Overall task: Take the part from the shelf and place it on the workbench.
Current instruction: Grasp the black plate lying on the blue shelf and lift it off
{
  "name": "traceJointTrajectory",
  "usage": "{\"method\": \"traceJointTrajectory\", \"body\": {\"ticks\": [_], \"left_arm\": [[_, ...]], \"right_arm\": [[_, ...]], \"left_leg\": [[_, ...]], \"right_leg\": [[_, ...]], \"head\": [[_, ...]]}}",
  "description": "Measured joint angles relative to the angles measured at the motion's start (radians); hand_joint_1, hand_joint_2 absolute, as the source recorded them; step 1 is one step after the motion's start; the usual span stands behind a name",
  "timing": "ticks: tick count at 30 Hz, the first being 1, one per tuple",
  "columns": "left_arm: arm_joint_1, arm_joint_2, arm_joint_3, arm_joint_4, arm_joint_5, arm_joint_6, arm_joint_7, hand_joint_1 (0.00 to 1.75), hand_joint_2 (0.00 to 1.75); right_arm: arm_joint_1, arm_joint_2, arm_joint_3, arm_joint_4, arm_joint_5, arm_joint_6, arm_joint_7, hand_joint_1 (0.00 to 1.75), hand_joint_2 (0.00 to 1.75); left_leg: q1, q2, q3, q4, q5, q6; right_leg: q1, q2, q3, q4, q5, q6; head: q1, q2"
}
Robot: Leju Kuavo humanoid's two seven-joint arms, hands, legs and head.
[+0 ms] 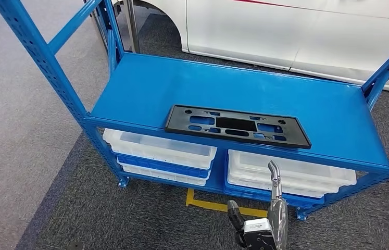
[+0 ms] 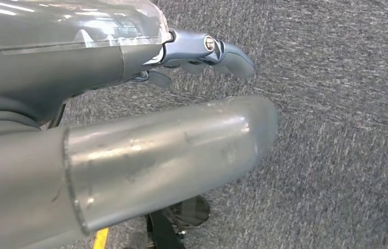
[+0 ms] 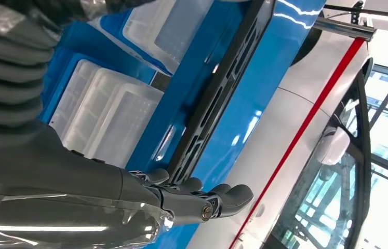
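My right hand (image 1: 265,221) is the nearest thing in my head view, raised in front of the shelf rack's lower edge with its fingers (image 1: 274,177) stretched out toward the rack, holding nothing. From the right wrist camera the same hand (image 3: 181,194) shows its fingers (image 3: 233,196) extended side by side and free of any object, short of the rack's front edge.

The part, a flat black plastic plate bracket (image 1: 236,126) with rectangular cut-outs, lies on the blue shelf (image 1: 182,88) near its front edge, roughly in the middle of the shelf's width. It rests flat and my hand is apart from it. In the right wrist view the bracket (image 3: 217,93) runs along the glossy blue surface.

Below the shelf, white plastic bins (image 1: 158,148) sit stacked on the lower level, one stack to the left and another stack (image 1: 291,172) to the right. A yellow tape mark (image 1: 208,204) lies on the grey carpet (image 1: 103,208) under the rack. Behind the rack stands a white car (image 1: 296,31).

My left hand (image 2: 202,54) hangs over the carpet (image 2: 337,129), its fingers loosely extended with nothing in them.
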Motion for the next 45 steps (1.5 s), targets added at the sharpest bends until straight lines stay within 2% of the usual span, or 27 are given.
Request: {"method": "traceJointTrajectory", "body": {"ticks": [1, 2, 4, 6, 8, 10, 12, 14, 15, 16, 17, 19, 21, 25, 27, 29, 30, 31, 32, 33, 35, 37, 38, 40, 42, 44, 45], "left_arm": [[0.000, 0.000, 0.000, 0.000, 0.000, 0.000, 0.000, 0.00, 0.00], [0.000, 0.000, 0.000, 0.000, 0.000, 0.000, 0.000, 0.00, 0.00], [-0.001, -0.001, 0.000, 0.000, -0.002, 0.000, 0.001, 0.00, 0.00], [-0.001, 0.000, 0.001, 0.001, -0.006, 0.000, 0.003, 0.00, 0.00], [-0.001, 0.001, 0.002, 0.001, -0.011, 0.000, 0.006, 0.00, 0.00], [-0.001, 0.005, 0.003, 0.002, -0.019, 0.000, 0.008, 0.00, 0.00], [-0.001, 0.010, 0.004, 0.002, -0.027, 0.000, 0.008, 0.00, 0.00], [0.001, 0.014, 0.007, 0.002, -0.035, 0.000, 0.008, 0.00, 0.00], [0.002, 0.018, 0.009, 0.002, -0.038, 0.001, 0.009, 0.00, 0.00], [0.003, 0.021, 0.011, 0.002, -0.040, 0.002, 0.011, 0.00, 0.00], [0.003, 0.025, 0.013, 0.002, -0.041, 0.004, 0.014, 0.00, 0.00], [0.004, 0.033, 0.020, 0.002, -0.042, 0.006, 0.016, 0.00, 0.00], [0.004, 0.039, 0.029, 0.002, -0.043, 0.005, 0.015, 0.00, 0.00], [0.009, 0.045, 0.047, 0.002, -0.055, 0.004, 0.010, 0.00, 0.00], [0.008, 0.047, 0.054, 0.002, -0.064, 0.006, 0.006, 0.00, 0.00], [0.008, 0.049, 0.060, 0.002, -0.073, 0.006, 0.004, 0.00, 0.00], [0.008, 0.049, 0.064, 0.002, -0.077, 0.006, 0.003, 0.00, 0.00], [0.008, 0.050, 0.069, 0.002, -0.081, 0.006, 0.002, 0.00, 0.00], [0.008, 0.050, 0.074, 0.002, -0.085, 0.006, 0.002, 0.00, 0.00], [0.007, 0.050, 0.078, 0.002, -0.089, 0.006, 0.001, 0.00, 0.00], [0.007, 0.049, 0.081, 0.002, -0.098, 0.005, 0.001, 0.00, 0.00], [0.011, 0.048, 0.084, 0.002, -0.106, 0.002, 0.001, 0.00, 0.00], [0.012, 0.048, 0.086, 0.002, -0.108, 0.001, 0.001, 0.00, 0.00], [0.011, 0.049, 0.092, 0.002, -0.112, -0.001, 0.001, 0.00, 0.00], [0.008, 0.050, 0.096, 0.002, -0.114, -0.002, 0.001, 0.00, 0.00], [0.007, 0.050, 0.099, 0.002, -0.116, -0.003, 0.001, 0.00, 0.00], [0.008, 0.051, 0.101, 0.002, -0.116, -0.003, 0.002, 0.00, 0.00]], "right_arm": [[0.000, 0.000, 0.000, 0.001, 0.000, -0.001, 0.002, 0.00, 1.75], [0.000, -0.001, 0.000, 0.002, 0.000, -0.002, 0.005, 0.00, 1.75], [-0.001, -0.001, 0.000, 0.002, -0.002, -0.011, 0.013, 0.00, 0.87], [-0.002, -0.001, 0.000, 0.003, -0.017, -0.024, 0.018, 0.00, 0.00], [-0.002, -0.001, -0.001, 0.003, -0.045, -0.033, 0.011, 0.00, 0.00], [-0.002, 0.000, 0.000, 0.002, -0.105, -0.024, -0.012, 0.00, 0.00], [-0.002, 0.001, -0.001, 0.000, -0.201, -0.003, -0.050, 0.00, 0.00], [-0.001, 0.001, -0.003, -0.002, -0.280, 0.010, -0.090, 0.00, 0.00], [0.000, 0.003, -0.005, -0.003, -0.302, 0.011, -0.105, 0.00, 0.00], [0.000, 0.005, -0.007, -0.003, -0.312, 0.010, -0.116, 0.00, 0.00], [0.001, 0.008, -0.009, -0.003, -0.317, 0.009, -0.123, 0.00, 0.00], [0.001, 0.015, -0.013, -0.003, -0.323, 0.010, -0.134, 0.00, 0.00], [0.000, 0.020, -0.015, -0.003, -0.325, 0.015, -0.143, 0.00, 0.00], [0.000, 0.025, -0.016, -0.002, -0.325, 0.028, -0.152, 0.00, 0.00], [-0.001, 0.025, -0.016, 0.000, -0.325, 0.030, -0.154, 0.00, 0.00], [-0.002, 0.025, -0.016, 0.006, -0.325, 0.033, -0.154, 0.00, 0.00], [-0.002, 0.025, -0.015, 0.010, -0.326, 0.034, -0.154, 0.00, 0.00], [-0.002, 0.025, -0.015, 0.014, -0.328, 0.036, -0.154, 0.00, 0.00], [-0.002, 0.025, -0.014, 0.018, -0.332, 0.038, -0.154, 0.00, 0.00], [-0.002, 0.025, -0.014, 0.021, -0.340, 0.040, -0.155, 0.00, 0.00], [-0.004, 0.025, -0.012, 0.023, -0.365, 0.049, -0.157, 0.00, 0.00], [-0.008, 0.025, -0.011, 0.024, -0.385, 0.056, -0.161, 0.00, 0.00], [-0.009, 0.025, -0.011, 0.024, -0.390, 0.057, -0.162, 0.00, 0.00], [-0.008, 0.025, -0.011, 0.024, -0.393, 0.055, -0.165, 0.00, 0.00], [-0.008, 0.027, -0.010, 0.024, -0.390, 0.050, -0.169, 0.00, 0.00], [-0.007, 0.028, -0.009, 0.025, -0.385, 0.044, -0.172, 0.00, 0.00], [-0.006, 0.028, -0.008, 0.026, -0.382, 0.041, -0.172, 0.00, 0.00]], "left_leg": [[-0.005, -0.001, 0.003, 0.000, -0.002, 0.003], [-0.010, -0.003, 0.008, 0.000, -0.004, 0.005], [-0.019, -0.007, 0.017, 0.000, -0.010, 0.006], [-0.021, -0.008, 0.017, 0.000, -0.013, 0.003], [-0.020, -0.007, 0.015, -0.003, -0.012, -0.005], [-0.020, -0.005, 0.013, 0.009, -0.025, -0.014], [-0.016, -0.004, -0.019, 0.086, -0.075, -0.024], [-0.007, -0.003, -0.077, 0.210, -0.131, -0.036], [-0.002, -0.003, -0.097, 0.250, -0.139, -0.042], [0.002, -0.003, -0.101, 0.253, -0.126, -0.047], [0.006, -0.002, -0.087, 0.218, -0.095, -0.052], [0.011, -0.003, -0.029, 0.089, -0.028, -0.060], [0.010, -0.007, 0.006, 0.011, -0.007, -0.052], [0.006, -0.008, 0.007, 0.001, -0.006, -0.020], [0.008, -0.005, 0.007, -0.002, -0.003, -0.008], [0.005, -0.003, 0.007, -0.002, -0.003, -0.002], [0.002, -0.002, 0.007, -0.002, -0.004, -0.001], [0.000, -0.001, 0.008, -0.002, -0.004, 0.000], [-0.003, -0.002, 0.009, -0.002, -0.005, 0.001], [-0.006, 0.000, 0.012, -0.002, -0.007, 0.003], [-0.012, 0.005, 0.017, -0.001, -0.010, 0.003], [-0.015, 0.015, 0.017, -0.001, -0.012, -0.001], [-0.016, 0.020, 0.017, -0.001, -0.013, -0.005], [-0.016, 0.027, 0.017, 0.004, -0.023, -0.014], [-0.014, 0.020, -0.005, 0.061, -0.064, -0.023], [-0.008, 0.012, -0.061, 0.183, -0.124, -0.032], [-0.005, 0.011, -0.087, 0.237, -0.142, -0.036]], "right_leg": [[0.005, 0.000, -0.006, -0.001, 0.020, -0.007], [0.010, 0.001, 0.008, -0.044, 0.059, -0.018], [0.024, 0.002, 0.062, -0.176, 0.135, -0.045], [0.034, 0.002, 0.093, -0.255, 0.158, -0.063], [0.037, 0.002, 0.098, -0.273, 0.156, -0.064], [0.028, 0.001, 0.108, -0.295, 0.164, -0.063], [0.020, 0.001, 0.120, -0.315, 0.172, -0.063], [0.018, 0.003, 0.121, -0.317, 0.173, -0.064], [0.018, 0.004, 0.122, -0.316, 0.172, -0.063], [0.016, 0.006, 0.122, -0.314, 0.170, -0.060], [0.013, 0.008, 0.124, -0.311, 0.167, -0.056], [0.009, 0.011, 0.125, -0.298, 0.156, -0.044], [0.011, 0.014, 0.121, -0.285, 0.147, -0.030], [0.009, 0.015, 0.114, -0.272, 0.138, -0.013], [0.008, 0.011, 0.084, -0.202, 0.092, -0.007], [0.009, 0.010, 0.027, -0.084, 0.036, -0.004], [0.009, 0.009, 0.003, -0.039, 0.023, -0.005], [0.011, 0.009, -0.007, -0.022, 0.028, -0.008], [0.013, 0.009, -0.001, -0.040, 0.051, -0.013], [0.017, 0.006, 0.022, -0.090, 0.088, -0.021], [0.031, -0.023, 0.077, -0.211, 0.146, -0.045], [0.042, -0.045, 0.099, -0.269, 0.157, -0.059], [0.044, -0.042, 0.099, -0.275, 0.157, -0.059], [0.035, -0.030, 0.104, -0.291, 0.163, -0.059], [0.026, -0.025, 0.111, -0.307, 0.171, -0.061], [0.025, -0.022, 0.111, -0.308, 0.173, -0.063], [0.024, -0.020, 0.111, -0.307, 0.172, -0.063]], "head": [[0.000, 0.000], [0.000, 0.000], [-0.001, 0.000], [-0.001, 0.000], [0.000, 0.000], [0.000, 0.000], [0.000, 0.000], [-0.001, 0.000], [-0.001, 0.000], [-0.001, 0.000], [-0.001, 0.000], [-0.001, 0.000], [-0.002, 0.000], [-0.002, 0.000], [-0.002, 0.000], [-0.002, 0.000], [-0.002, 0.000], [-0.002, 0.000], [-0.002, 0.000], [-0.002, 0.000], [-0.002, 0.000], [-0.002, 0.000], [-0.002, 0.000], [-0.001, 0.000], [-0.001, 0.000], [-0.002, 0.000], [-0.001, 0.000]]}}
